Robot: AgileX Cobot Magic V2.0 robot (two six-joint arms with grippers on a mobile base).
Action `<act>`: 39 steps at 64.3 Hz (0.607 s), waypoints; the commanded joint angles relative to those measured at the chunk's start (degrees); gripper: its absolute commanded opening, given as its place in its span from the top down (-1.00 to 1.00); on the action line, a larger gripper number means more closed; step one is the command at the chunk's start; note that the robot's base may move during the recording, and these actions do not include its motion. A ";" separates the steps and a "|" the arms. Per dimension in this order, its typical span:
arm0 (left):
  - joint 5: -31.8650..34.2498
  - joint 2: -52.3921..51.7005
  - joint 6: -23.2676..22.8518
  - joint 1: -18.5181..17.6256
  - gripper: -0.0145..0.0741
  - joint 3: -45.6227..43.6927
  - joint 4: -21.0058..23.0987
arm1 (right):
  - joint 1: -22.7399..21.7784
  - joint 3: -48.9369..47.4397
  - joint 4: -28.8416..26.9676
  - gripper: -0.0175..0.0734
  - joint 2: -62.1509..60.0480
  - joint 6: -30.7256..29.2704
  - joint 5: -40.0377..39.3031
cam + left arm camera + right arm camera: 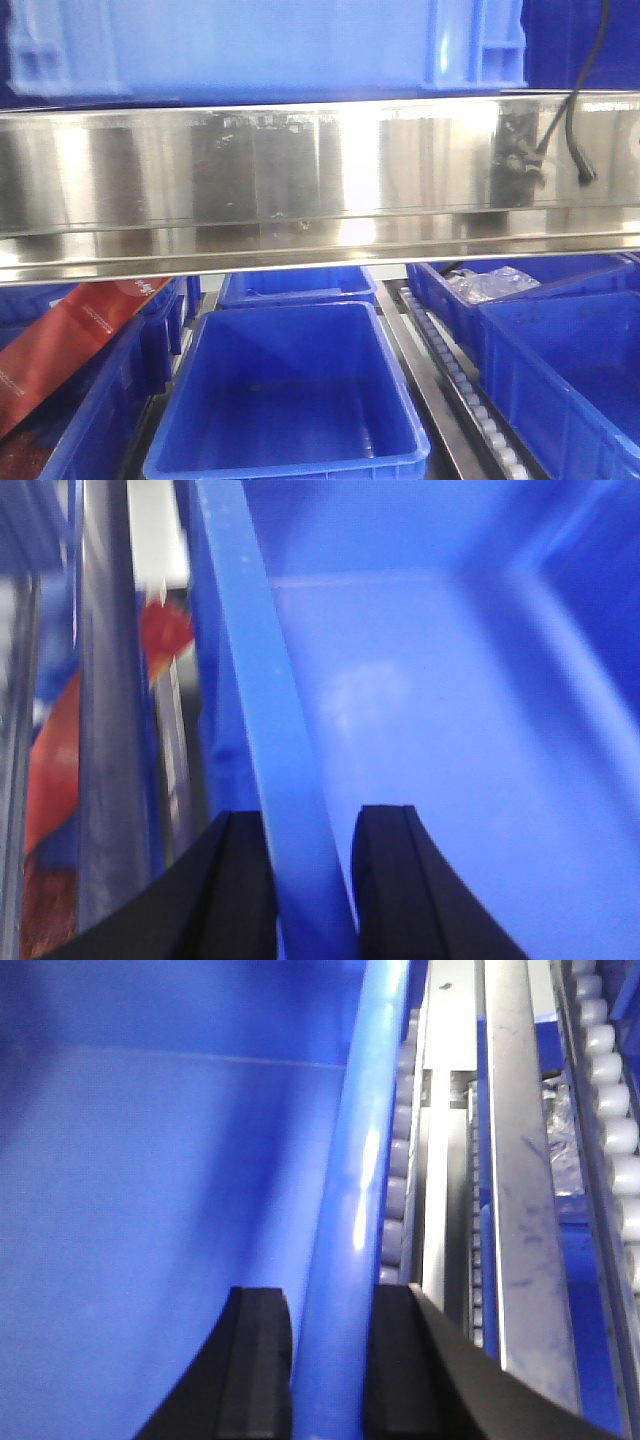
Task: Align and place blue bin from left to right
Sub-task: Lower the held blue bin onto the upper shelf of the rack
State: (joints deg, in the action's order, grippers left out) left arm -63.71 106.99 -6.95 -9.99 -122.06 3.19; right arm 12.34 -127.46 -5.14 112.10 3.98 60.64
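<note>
1. The left gripper (308, 880) has its fingers (240, 890) clamped on the blue bin's (290, 400) left rim.
2. The right gripper (330, 1360) has its fingers (260, 1360) clamped on the right rim.
3. The bin is above a steel shelf (300, 170), beside a roller track (610, 1110).
</note>
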 commanded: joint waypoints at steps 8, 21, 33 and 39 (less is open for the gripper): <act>3.03 -0.06 1.75 -0.99 0.51 -0.84 3.84 | -0.13 -1.04 -2.20 0.04 -0.53 -2.72 -7.20; 4.51 0.15 1.75 -0.99 -0.56 -0.84 2.28 | -1.42 -1.04 -1.63 -0.64 -0.64 -3.02 -7.17; 3.99 -1.01 1.75 -0.99 -0.60 -1.63 0.07 | -2.08 -1.04 -1.63 -0.64 -2.74 -3.02 -5.52; 2.14 -2.29 1.75 -0.99 -0.60 -2.60 0.07 | -2.08 -1.04 -1.63 -0.62 -4.57 -3.02 -4.37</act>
State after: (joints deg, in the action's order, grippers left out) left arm -60.98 106.94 -5.62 -10.83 -123.57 3.55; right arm 10.36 -128.10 -7.01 110.47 1.57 56.42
